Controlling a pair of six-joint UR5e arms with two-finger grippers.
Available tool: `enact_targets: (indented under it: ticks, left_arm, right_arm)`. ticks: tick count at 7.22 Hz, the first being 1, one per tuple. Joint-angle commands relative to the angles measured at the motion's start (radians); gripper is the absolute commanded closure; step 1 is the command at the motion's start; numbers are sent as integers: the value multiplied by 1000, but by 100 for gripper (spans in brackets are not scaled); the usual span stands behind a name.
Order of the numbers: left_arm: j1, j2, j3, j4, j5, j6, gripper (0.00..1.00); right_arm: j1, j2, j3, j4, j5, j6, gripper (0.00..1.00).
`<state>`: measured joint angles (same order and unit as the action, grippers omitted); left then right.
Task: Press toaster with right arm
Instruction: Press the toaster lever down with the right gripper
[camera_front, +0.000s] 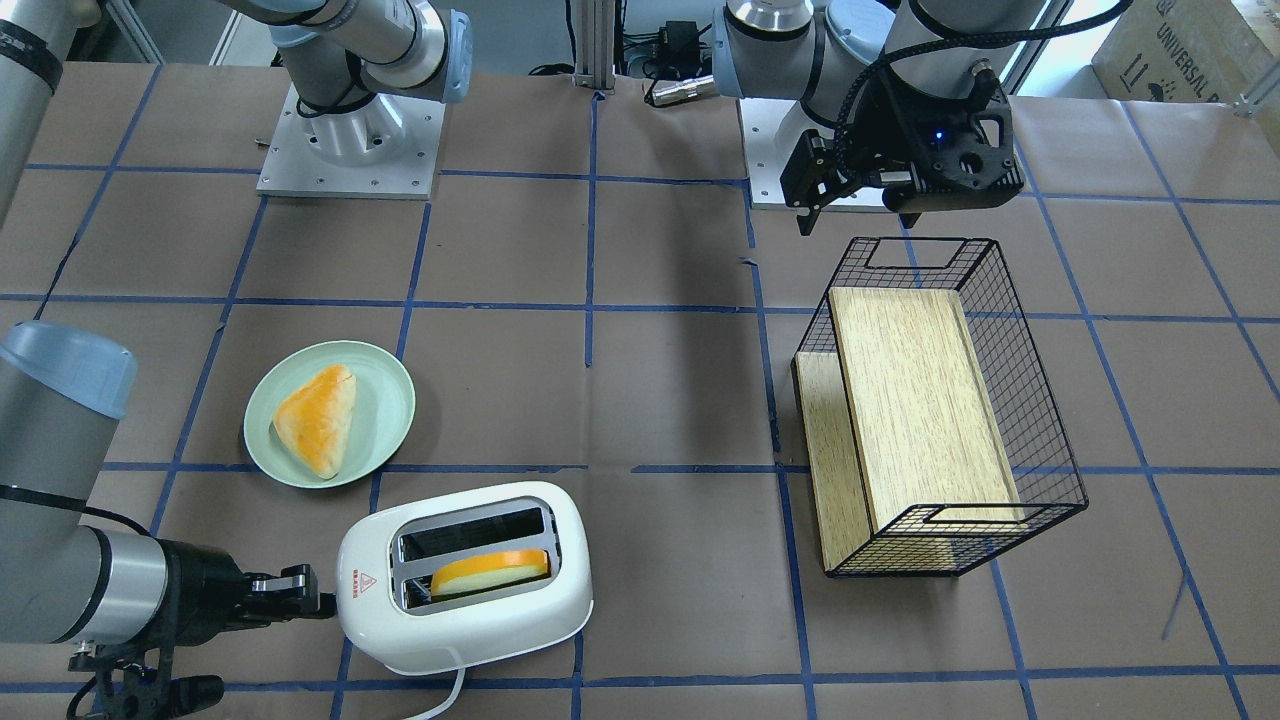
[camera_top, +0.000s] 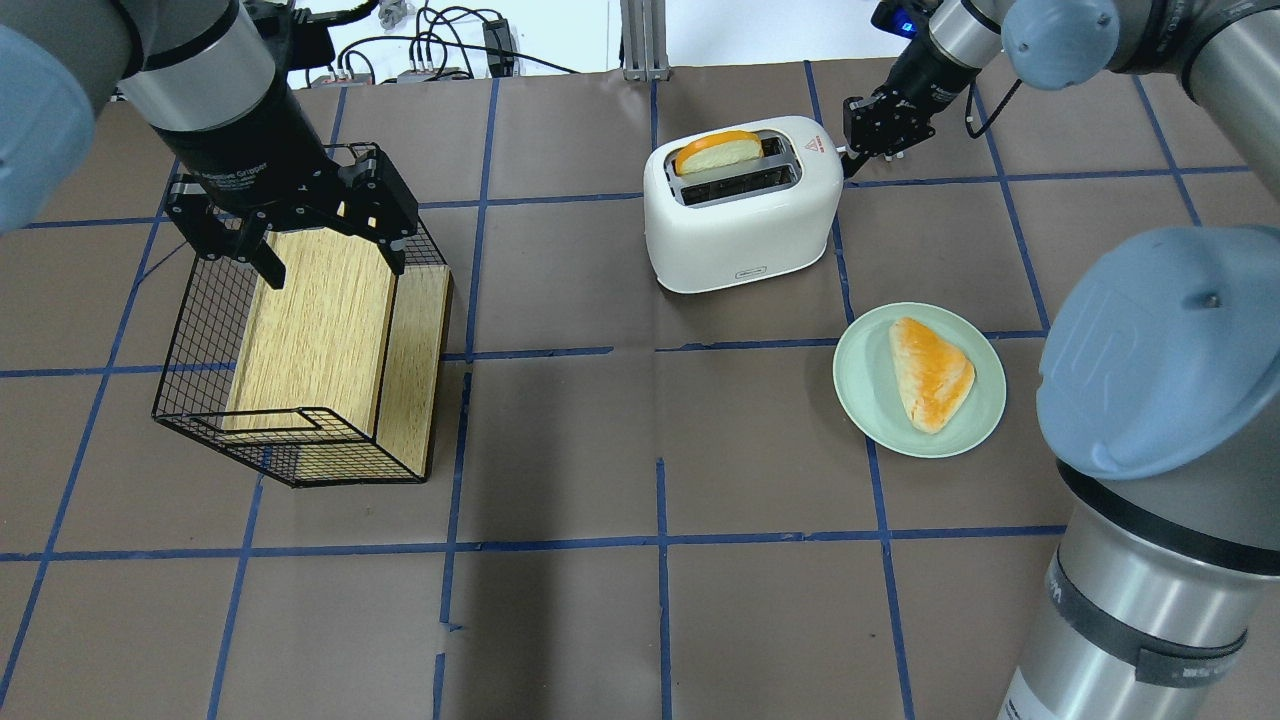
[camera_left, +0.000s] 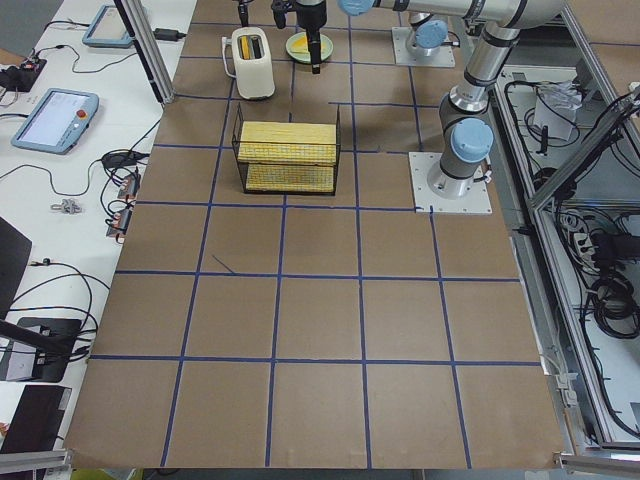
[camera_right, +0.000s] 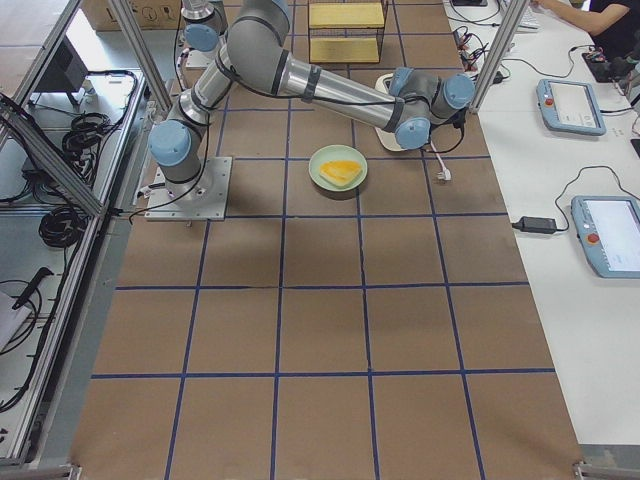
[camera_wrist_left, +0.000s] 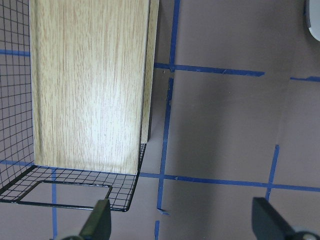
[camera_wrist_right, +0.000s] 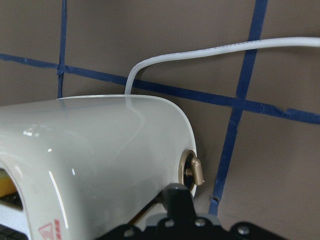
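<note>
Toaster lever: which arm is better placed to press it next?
Right. The right gripper sits at the toaster's lever end; the left gripper hovers open over the wire basket, well away from it.

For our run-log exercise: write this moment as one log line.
right gripper: fingers shut, at lever end of toaster | bread slice: raised in slot | left gripper: open above wire basket
</note>
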<state>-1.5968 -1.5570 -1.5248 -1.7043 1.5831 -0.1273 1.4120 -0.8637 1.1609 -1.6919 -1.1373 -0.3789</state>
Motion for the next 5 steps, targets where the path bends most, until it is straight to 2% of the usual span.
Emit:
enact_targets:
  ticks: [1,5]
  left_arm:
    - [0,0,0,0,0,0,0]
    - [0,0,0,0,0,0,0]
  right_arm:
    - [-1,5,-1,0,1,0,94]
    - [-1,17,-1,-6,1,-2,94]
